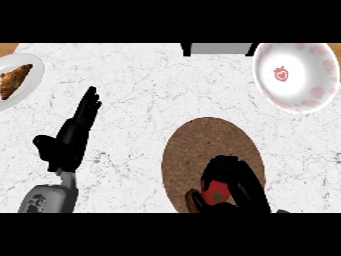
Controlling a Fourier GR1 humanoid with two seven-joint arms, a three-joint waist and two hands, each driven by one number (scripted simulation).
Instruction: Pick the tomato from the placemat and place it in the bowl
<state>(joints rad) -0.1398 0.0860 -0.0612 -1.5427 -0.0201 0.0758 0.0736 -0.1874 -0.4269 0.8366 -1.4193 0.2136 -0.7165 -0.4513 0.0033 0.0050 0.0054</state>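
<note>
right hand [236, 182] seemingly curled round tomato [217, 193] | placemat [210, 145] | left hand [73, 132] fingers straight

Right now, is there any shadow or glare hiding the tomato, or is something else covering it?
Head view: no glare or cast shadow lies on the tomato; light is even across the counter. The right hand curls round the tomato and covers most of it, over the brown placemat. The bowl is fully lit, and the left hand shows plainly, open.

red tomato [217, 192], green stem; brown woven placemat [202, 145]; white bowl [306, 95], red strawberry print; white marbled counter [151, 80].
</note>
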